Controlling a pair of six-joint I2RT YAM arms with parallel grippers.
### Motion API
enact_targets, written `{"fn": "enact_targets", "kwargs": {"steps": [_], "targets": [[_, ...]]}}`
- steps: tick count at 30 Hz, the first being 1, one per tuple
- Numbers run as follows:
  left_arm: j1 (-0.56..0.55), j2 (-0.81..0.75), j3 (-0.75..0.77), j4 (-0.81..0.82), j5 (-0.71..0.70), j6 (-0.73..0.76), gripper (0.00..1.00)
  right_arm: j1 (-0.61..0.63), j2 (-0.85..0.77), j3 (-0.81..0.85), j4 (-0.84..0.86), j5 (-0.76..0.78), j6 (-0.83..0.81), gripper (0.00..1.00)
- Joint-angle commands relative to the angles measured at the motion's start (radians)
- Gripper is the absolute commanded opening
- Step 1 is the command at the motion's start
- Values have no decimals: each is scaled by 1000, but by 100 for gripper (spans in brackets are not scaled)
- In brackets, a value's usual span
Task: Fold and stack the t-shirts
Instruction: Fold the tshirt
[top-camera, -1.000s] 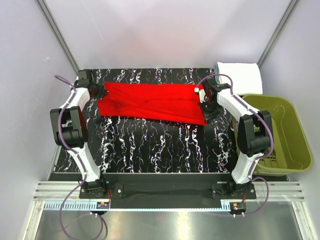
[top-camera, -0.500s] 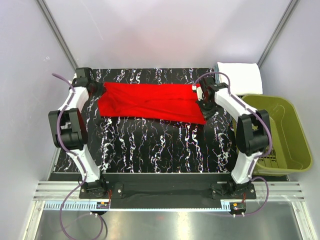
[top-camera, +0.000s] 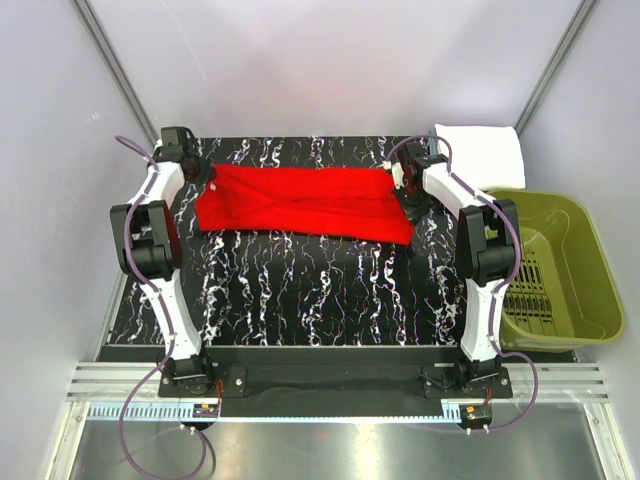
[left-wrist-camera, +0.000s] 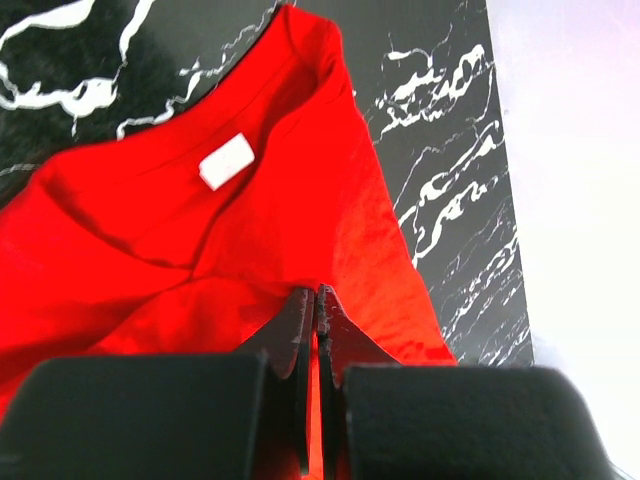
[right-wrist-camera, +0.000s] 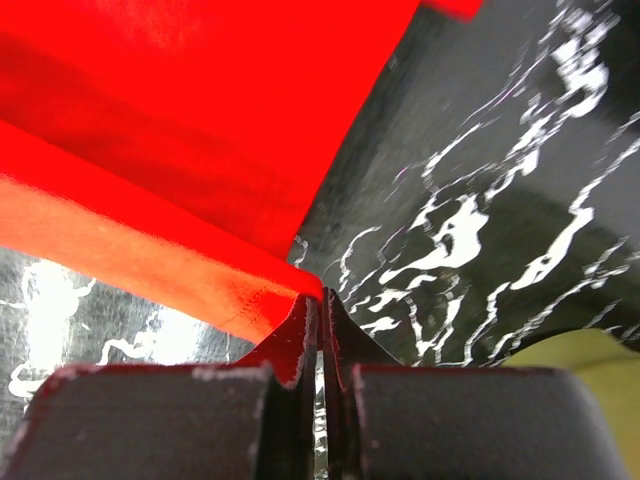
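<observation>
A: Which step?
B: Folding the red shirt (top-camera: 300, 203): left gripper (left-wrist-camera: 316, 295) and right gripper (right-wrist-camera: 320, 298) each pinch an end, stretching it across the far table (top-camera: 320, 290)
A: Next?
B: Probably lay both held ends down flat and let go

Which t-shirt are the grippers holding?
The red t-shirt, stretched between the left gripper and right gripper, each pinching one end; the white folded t-shirt lies apart, far right.

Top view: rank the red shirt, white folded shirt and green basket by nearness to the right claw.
1. Red shirt, held by the right claw.
2. White folded shirt, back right corner.
3. Green basket, off the right edge.
</observation>
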Motion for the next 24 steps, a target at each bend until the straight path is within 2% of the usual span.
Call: {"fn": "enact_targets", "kwargs": {"steps": [1,15,24], "targets": [[2,22,79,4,-42,7,0,-13,17,75,15,60,-36,0],[1,71,133,-23,-126,47,0,-20,212,346,-58,63,-99,0],[1,84,140,-49,-175,82,0,-20,244,373,-60,57,-100,1]]}}
